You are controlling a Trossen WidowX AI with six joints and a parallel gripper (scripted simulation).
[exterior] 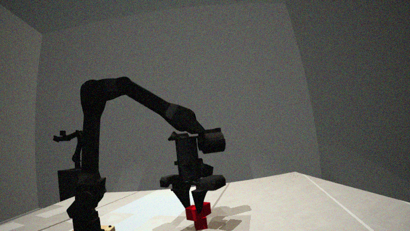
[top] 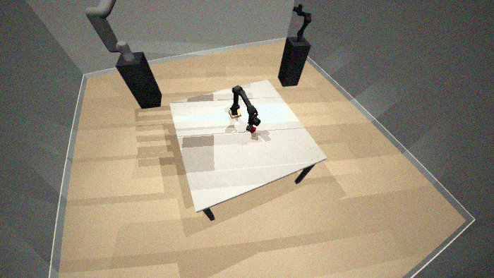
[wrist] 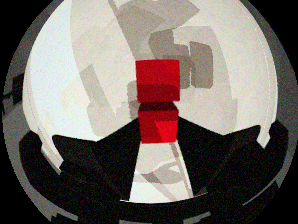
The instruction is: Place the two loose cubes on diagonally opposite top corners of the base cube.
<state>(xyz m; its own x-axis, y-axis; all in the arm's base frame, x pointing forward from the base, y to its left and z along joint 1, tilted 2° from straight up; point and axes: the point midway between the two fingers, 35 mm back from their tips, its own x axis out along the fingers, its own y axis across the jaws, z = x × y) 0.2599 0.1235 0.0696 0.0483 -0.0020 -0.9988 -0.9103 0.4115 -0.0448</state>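
Observation:
My gripper (exterior: 193,209) (wrist: 157,120) is shut on one loose red cube (exterior: 190,214) (wrist: 150,131), which looks about level. The other loose red cube (exterior: 207,207) (wrist: 157,72) stands beside it at about the same height, on the base cube and farther out in the wrist view. The red base cube (exterior: 201,224) is below both; I cannot make it out in the wrist view. The held cube is at the base's top, but whether it touches is unclear. The gap between the upper cubes is hard to judge. In the top view the red cubes (top: 253,130) merge beside the fingers.
The cubes are on the white table (top: 247,155) in front of the arm's wooden base plate (top: 235,114) (exterior: 109,228). Two other arms stand on black pedestals (top: 139,81) (top: 293,63) on the floor beyond the table. Patchy shadows cross the table around the cubes.

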